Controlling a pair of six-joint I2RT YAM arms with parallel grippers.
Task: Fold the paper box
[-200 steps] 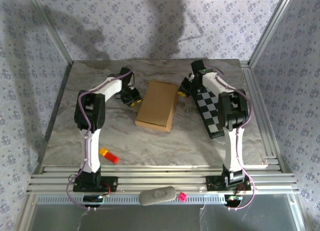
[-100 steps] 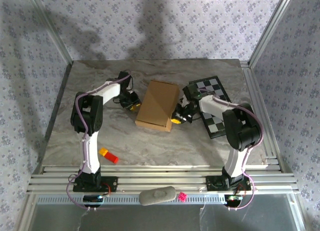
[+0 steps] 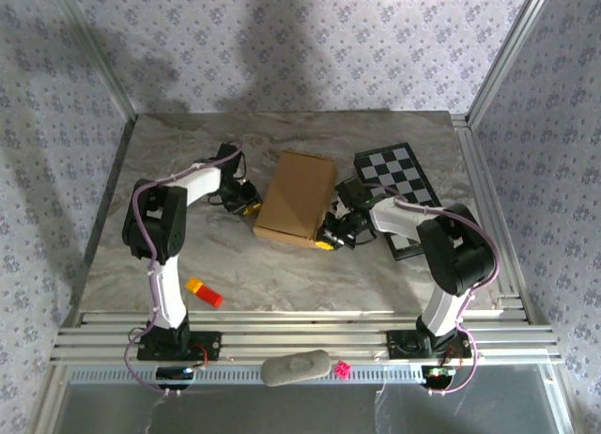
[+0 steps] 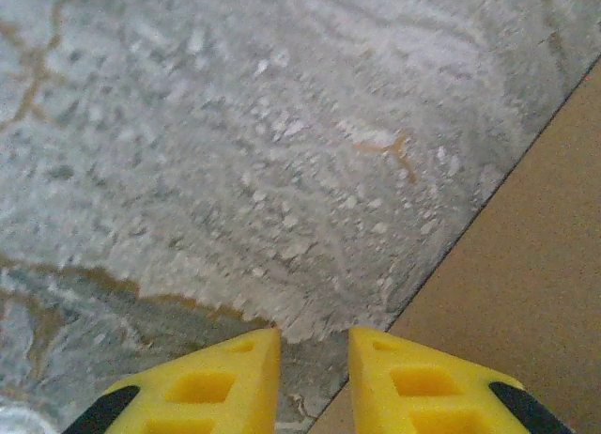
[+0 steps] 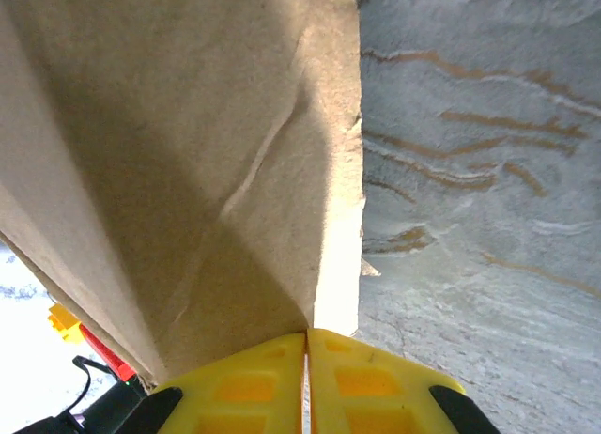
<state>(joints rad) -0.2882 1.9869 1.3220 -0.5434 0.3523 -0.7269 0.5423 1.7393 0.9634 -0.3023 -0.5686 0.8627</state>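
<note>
One paper box (image 3: 296, 197) lies flat at the centre of the desk (image 3: 310, 274). Its 9 o'clock edge is just beside the left gripper (image 3: 246, 201), whose jaws are narrowly parted and empty, and its 5 o'clock corner is at the clenched jaws of the right gripper (image 3: 331, 237). One checkered board (image 3: 390, 166) lies at 3 o'clock, one orange-red block (image 3: 203, 292) at 7 o'clock, with bare desk open toward 6 and 12 o'clock.
</note>
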